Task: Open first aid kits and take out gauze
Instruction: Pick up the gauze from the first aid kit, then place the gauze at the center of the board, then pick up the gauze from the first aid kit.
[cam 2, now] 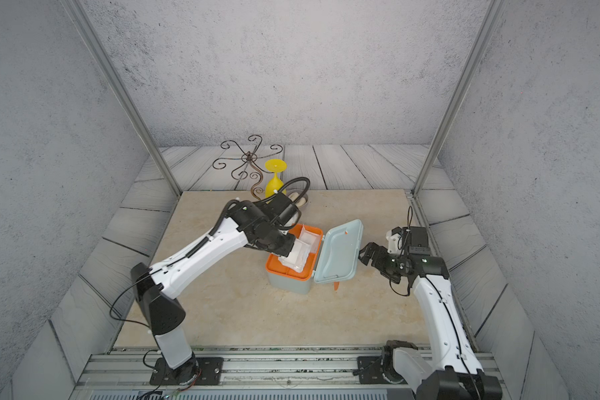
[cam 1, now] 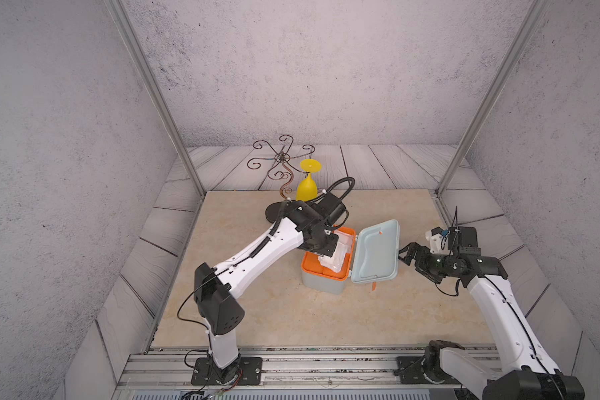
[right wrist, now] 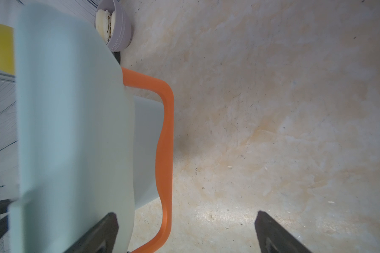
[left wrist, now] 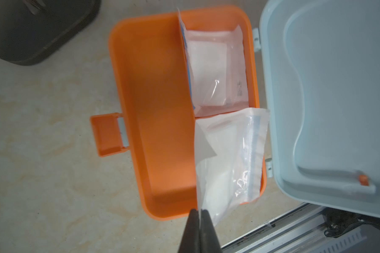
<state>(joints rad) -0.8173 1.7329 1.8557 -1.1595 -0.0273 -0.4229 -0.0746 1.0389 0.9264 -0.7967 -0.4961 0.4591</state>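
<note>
Gauze packet [left wrist: 226, 166] is pinched edgewise between the left fingers [left wrist: 207, 234].

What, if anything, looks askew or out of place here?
One gauze packet is tilted up out of its orange tray compartment, overhanging the rim, its corner pinched by the shut left gripper. The yellow goblet behind is base-up.

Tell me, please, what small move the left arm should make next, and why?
Probably lift the left arm straight up: its jaws are shut on the corner of a gauze packet that is not yet clear of the orange tray, and the lid stands open, out of the way.
</note>
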